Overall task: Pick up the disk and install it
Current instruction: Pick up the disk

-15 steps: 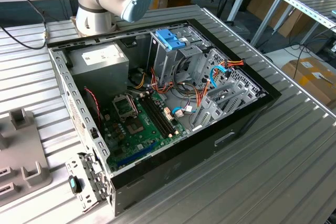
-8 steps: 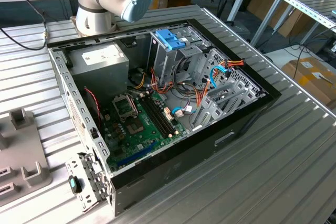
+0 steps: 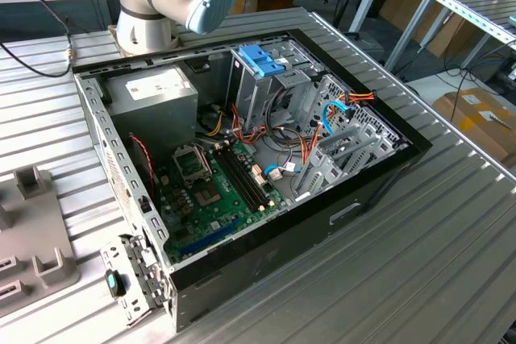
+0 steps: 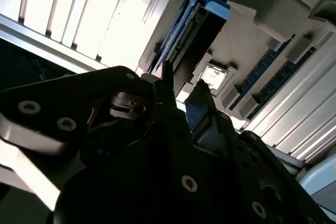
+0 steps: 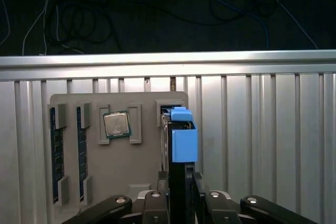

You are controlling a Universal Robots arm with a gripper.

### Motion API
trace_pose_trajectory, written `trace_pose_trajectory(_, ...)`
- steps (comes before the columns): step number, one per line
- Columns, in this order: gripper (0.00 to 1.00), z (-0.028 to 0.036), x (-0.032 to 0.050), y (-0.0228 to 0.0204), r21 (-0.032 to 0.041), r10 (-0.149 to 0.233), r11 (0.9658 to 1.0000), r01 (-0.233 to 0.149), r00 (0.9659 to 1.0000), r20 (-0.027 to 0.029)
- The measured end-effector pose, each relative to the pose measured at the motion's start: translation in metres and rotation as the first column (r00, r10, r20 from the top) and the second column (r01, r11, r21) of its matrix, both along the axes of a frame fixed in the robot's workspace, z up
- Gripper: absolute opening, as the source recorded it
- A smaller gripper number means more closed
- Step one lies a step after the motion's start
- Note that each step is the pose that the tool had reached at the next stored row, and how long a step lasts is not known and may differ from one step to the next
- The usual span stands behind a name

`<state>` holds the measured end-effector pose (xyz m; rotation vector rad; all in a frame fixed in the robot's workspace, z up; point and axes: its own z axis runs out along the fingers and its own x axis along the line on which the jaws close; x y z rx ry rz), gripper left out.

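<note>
Disk (image 5: 182,142) stands edgewise at grey holder's (image 5: 139,174) edge.

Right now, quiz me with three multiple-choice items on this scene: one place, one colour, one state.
1. Where is the disk? A in a drawer B on the grey tray C on a chair
2. Colour of its side rail? A red B yellow C blue
3. How does the disk sit? A on edge B flat C hanging by a cable
Answers: B, it stands in the tray beside the chip; C, the rail is blue in both wrist views; A, it stands edge-on in its slot, the tool astride it.
</note>
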<state>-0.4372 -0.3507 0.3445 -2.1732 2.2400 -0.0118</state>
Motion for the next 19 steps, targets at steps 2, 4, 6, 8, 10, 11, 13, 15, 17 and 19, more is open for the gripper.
trace_pose_trajectory(2, 0.42, -0.0003, 0.0000, 0.0000, -0.0027, 0.000, 1.0000, 0.000, 1.0000, 0.0002)
trace_pose_trajectory(4, 0.53, -0.0003, -0.0001, 0.0000, -0.0038, 0.000, 1.0000, 0.000, 1.0000, 0.0001)
trace_pose_trajectory(6, 0.60, -0.0005, 0.0000, 0.0000, -0.0040, 0.000, 1.0000, 0.000, 1.0000, 0.0000)
trace_pose_trajectory(8, 0.60, -0.0056, 0.0000, 0.0000, -0.0040, 0.000, 1.0000, 0.000, 1.0000, 0.0001)
trace_pose_trajectory(10, 0.60, -0.0095, 0.0000, 0.0000, -0.0039, 0.000, 1.0000, 0.000, 1.0000, 0.0003)
trace_pose_trajectory(11, 0.60, -0.0132, 0.0000, 0.0001, -0.0039, 0.000, 1.0000, 0.000, 1.0000, 0.0002)
trace_pose_trajectory(13, 0.60, -0.0168, 0.0000, 0.0000, -0.0040, 0.000, 1.0000, 0.000, 1.0000, 0.0001)
trace_pose_trajectory(15, 0.60, -0.0230, 0.0000, 0.0000, -0.0040, 0.000, 1.0000, 0.000, 1.0000, 0.0002)
trace_pose_trajectory(17, 0.60, -0.0268, 0.0000, 0.0000, -0.0040, 0.000, 1.0000, 0.000, 1.0000, 0.0001)
trace_pose_trajectory(19, 0.60, -0.0308, 0.0000, 0.0000, -0.0040, 0.000, 1.0000, 0.000, 1.0000, 0.0001)
